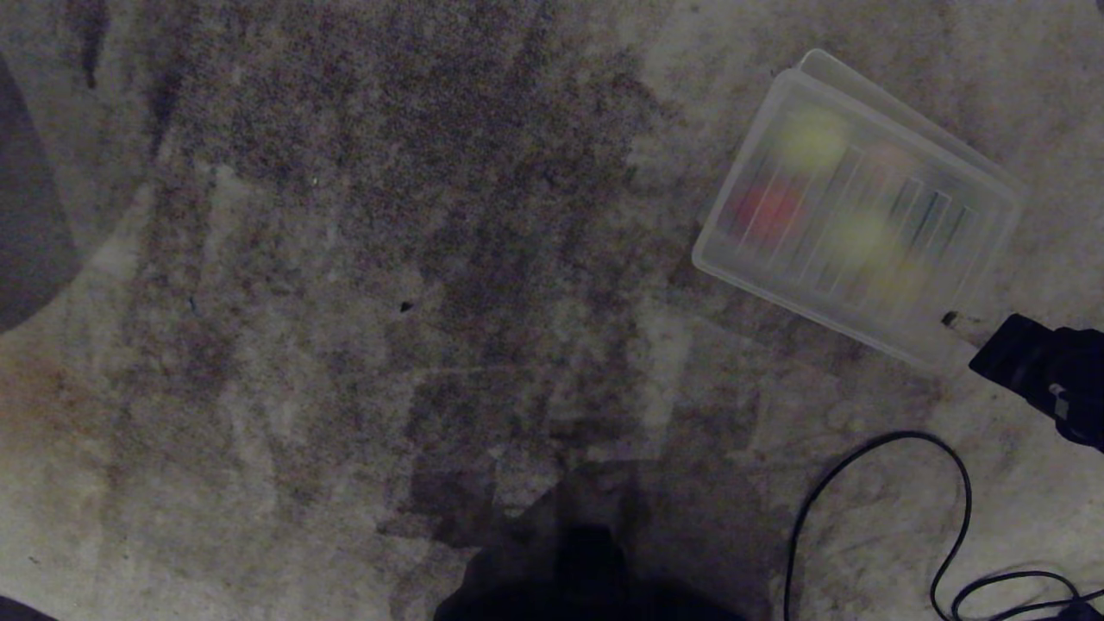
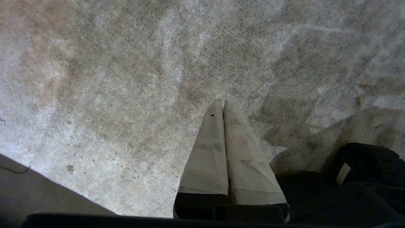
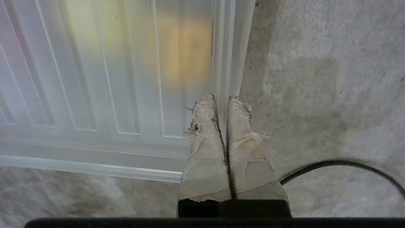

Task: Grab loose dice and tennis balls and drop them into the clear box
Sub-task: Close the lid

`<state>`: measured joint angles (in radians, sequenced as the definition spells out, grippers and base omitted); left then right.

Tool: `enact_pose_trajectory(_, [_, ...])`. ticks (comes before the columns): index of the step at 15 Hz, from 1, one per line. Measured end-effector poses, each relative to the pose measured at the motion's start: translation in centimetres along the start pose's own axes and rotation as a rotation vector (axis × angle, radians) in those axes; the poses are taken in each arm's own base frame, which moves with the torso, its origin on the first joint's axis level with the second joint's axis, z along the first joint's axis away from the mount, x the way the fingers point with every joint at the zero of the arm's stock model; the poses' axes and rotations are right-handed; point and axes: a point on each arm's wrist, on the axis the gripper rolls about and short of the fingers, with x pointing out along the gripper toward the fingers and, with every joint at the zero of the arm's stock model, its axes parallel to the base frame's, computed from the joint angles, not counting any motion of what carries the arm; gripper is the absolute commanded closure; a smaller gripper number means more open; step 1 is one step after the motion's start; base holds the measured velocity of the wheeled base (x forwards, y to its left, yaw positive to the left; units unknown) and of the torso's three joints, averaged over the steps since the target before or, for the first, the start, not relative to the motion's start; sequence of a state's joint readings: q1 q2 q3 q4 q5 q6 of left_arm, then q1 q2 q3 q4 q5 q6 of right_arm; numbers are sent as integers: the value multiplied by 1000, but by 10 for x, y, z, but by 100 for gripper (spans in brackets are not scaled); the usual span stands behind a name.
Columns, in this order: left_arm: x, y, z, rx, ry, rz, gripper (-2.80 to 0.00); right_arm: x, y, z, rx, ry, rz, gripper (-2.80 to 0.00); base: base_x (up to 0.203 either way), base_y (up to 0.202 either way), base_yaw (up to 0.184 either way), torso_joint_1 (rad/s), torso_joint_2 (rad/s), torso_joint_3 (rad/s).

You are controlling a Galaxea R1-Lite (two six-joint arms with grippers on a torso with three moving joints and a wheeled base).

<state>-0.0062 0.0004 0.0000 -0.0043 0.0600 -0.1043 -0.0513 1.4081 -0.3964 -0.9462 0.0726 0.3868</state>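
Note:
The clear box (image 1: 720,259) lies on the carpet at the upper right of the head view, under a ribbed translucent lid (image 1: 862,207) set slightly askew. Blurred through the lid show two yellow-green tennis balls (image 1: 811,138) (image 1: 858,237) and a red die (image 1: 768,211). My right arm (image 1: 1048,375) reaches in from the right edge to the box's near corner. My right gripper (image 3: 222,98) is shut and holds the lid's edge (image 3: 227,47) between its tips. My left gripper (image 2: 222,103) is shut over bare carpet. I see no loose dice or balls on the carpet.
A black cable (image 1: 880,483) loops on the carpet near the right arm and also shows as a cable (image 3: 341,164) in the right wrist view. A dark rounded shape (image 1: 26,216) sits at the left edge. My own dark base (image 1: 586,561) fills the bottom centre.

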Motion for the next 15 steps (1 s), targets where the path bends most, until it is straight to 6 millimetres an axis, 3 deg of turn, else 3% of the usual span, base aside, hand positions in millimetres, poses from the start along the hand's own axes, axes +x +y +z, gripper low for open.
enact_pose_trajectory(10, [0,0,0,1,1,-1,0,-1,-11,5,-48,-17,-44,0,0,0,0,0,0,0])
enact_pose_trajectory(11, [0,0,0,1,1,-1,0,-1,-12,5,-52,-18,-48,-280,0,0,0,0,0,0])
enact_pose_trajectory(15, [0,0,0,1,0,0,0,-2,-15,3,-59,-6,-50,-280,0,0,0,0,0,0])
